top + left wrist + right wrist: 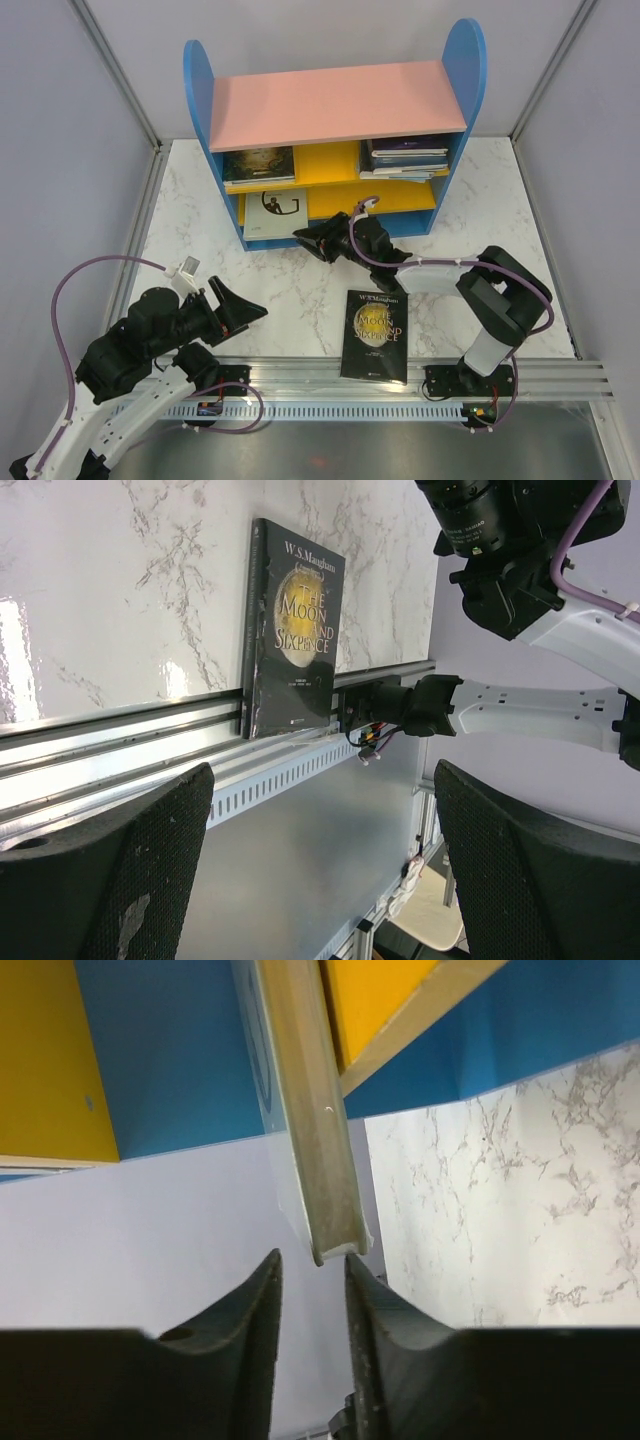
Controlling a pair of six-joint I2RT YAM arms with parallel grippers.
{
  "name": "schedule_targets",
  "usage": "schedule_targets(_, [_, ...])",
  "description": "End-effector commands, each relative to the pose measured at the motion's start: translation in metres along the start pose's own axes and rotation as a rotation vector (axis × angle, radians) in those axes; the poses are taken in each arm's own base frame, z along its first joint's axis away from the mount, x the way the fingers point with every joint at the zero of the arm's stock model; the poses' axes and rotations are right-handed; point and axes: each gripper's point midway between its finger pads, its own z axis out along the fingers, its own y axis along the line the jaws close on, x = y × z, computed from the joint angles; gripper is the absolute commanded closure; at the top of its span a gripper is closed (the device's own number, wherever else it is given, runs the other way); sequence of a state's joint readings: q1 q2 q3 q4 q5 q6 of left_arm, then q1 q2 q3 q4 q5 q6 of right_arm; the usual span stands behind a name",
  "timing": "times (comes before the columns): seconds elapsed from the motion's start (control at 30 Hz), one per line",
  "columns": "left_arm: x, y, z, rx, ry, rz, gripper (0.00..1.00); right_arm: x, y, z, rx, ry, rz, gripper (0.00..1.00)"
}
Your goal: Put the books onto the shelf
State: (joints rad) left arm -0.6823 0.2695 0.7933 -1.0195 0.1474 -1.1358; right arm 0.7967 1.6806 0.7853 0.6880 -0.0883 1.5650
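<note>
The right gripper [305,238], jaws a narrow gap apart, noses at the edge of the G book [277,207], which sits low in the shelf [465,70] at 11 o'clock; we see nothing clamped. The left gripper [320,780] hangs wide open and empty at 8 o'clock. A black book [376,335] lies on the table [300,290] at 6 o'clock. We judge the seating goes best with a level, square nudge toward 12, tips clear of the yellow board [385,1000], then a straight retreat.
</note>
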Motion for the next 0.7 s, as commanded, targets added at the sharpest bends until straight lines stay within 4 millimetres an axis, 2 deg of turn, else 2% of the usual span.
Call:
schedule_targets(0.0, [-0.005,0.0,0.002,-0.003,-0.019,0.042,0.08,0.005,0.013,-0.001,-0.023,0.018,-0.025,0.67])
schedule_targets(0.07, [-0.005,-0.001,0.002,-0.001,-0.02,0.042,0.08,0.006,0.015,0.005,-0.026,0.022,-0.026,0.78])
schedule_targets(0.1, [-0.005,-0.002,0.001,0.003,-0.022,0.042,0.08,0.007,0.008,0.009,-0.01,0.027,-0.023,0.81])
schedule_targets(0.17, [-0.005,-0.003,0.0,0.009,-0.02,0.045,0.08,0.007,0.011,0.016,-0.016,0.032,-0.024,0.87])
schedule_targets(0.3, [-0.004,-0.003,-0.001,0.012,-0.016,0.042,0.09,0.005,0.008,0.033,-0.008,0.027,-0.018,0.88])
schedule_targets(0.33, [-0.003,-0.003,-0.002,0.012,-0.016,0.042,0.09,0.005,0.017,0.038,-0.028,0.029,-0.017,0.89])
schedule_targets(0.4, [-0.003,-0.003,-0.004,0.012,-0.016,0.043,0.09,0.004,0.014,0.046,-0.022,0.029,-0.013,0.89])
schedule_targets(0.43, [-0.004,-0.004,-0.005,0.011,-0.016,0.046,0.09,0.003,0.023,0.05,-0.041,0.03,-0.015,0.89])
schedule_targets(0.5, [-0.004,-0.004,-0.005,0.007,-0.014,0.049,0.09,0.004,0.022,0.058,-0.042,0.035,-0.014,0.91])
schedule_targets(0.53, [-0.004,-0.005,-0.006,0.008,-0.015,0.051,0.09,0.003,0.029,0.061,-0.06,0.035,-0.011,0.91])
schedule_targets(0.67, [-0.005,-0.005,-0.003,-0.01,-0.007,0.058,0.09,0.006,0.028,0.071,-0.061,0.047,-0.003,0.91])
